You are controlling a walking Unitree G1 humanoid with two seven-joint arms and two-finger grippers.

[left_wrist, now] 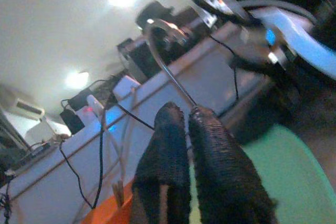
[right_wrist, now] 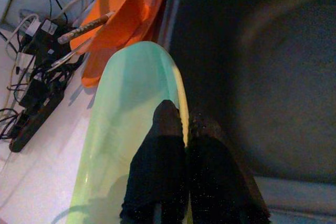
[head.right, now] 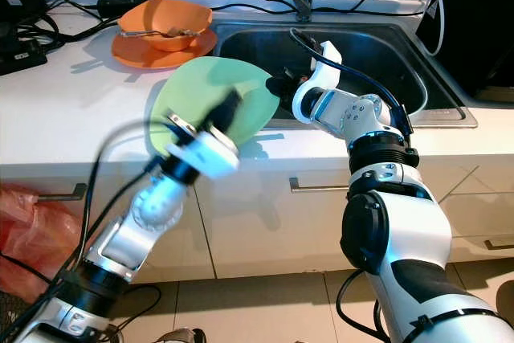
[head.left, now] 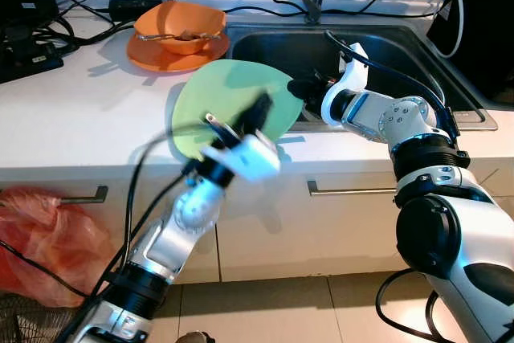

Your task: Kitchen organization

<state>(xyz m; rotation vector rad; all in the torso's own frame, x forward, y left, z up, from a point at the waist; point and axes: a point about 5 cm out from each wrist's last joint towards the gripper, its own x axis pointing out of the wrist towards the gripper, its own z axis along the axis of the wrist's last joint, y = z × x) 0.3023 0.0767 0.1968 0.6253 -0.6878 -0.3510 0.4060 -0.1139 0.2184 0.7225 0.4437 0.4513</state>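
The right gripper (right_wrist: pixel 181 129) is clamped on the rim of a pale green plate (head.left: pixel 229 102), one black finger on each face of it, and holds the plate tilted above the near left edge of the sink (head.left: pixel 377 54), partly over the white counter (head.left: pixel 80 110). The plate looks thin, smooth and clean, round with a low rim; its glossy surface could let it slide in such an edge pinch.

The left gripper (head.left: pixel 249 122) is raised in front of the plate's near side, blurred in both eye views. In the left wrist view its fingers (left_wrist: pixel 210 145) lie close together, and the sink's thin tap stands behind the tips, though the blur leaves it unsure whether they grip anything, so its state cannot be told.

As for progress, the tidying looks to be midway at best. The plate is lifted but not yet put anywhere. On the far side of the counter, left of the sink, an orange bowl (head.left: pixel 181 26) sits on an orange plate (head.left: pixel 157 55) with a utensil (head.left: pixel 173 36) lying across it, untouched. The sink basin appears dark and bare as far as can be seen. Cables and a power strip (head.left: pixel 135 6) clutter the far edge by the wall.
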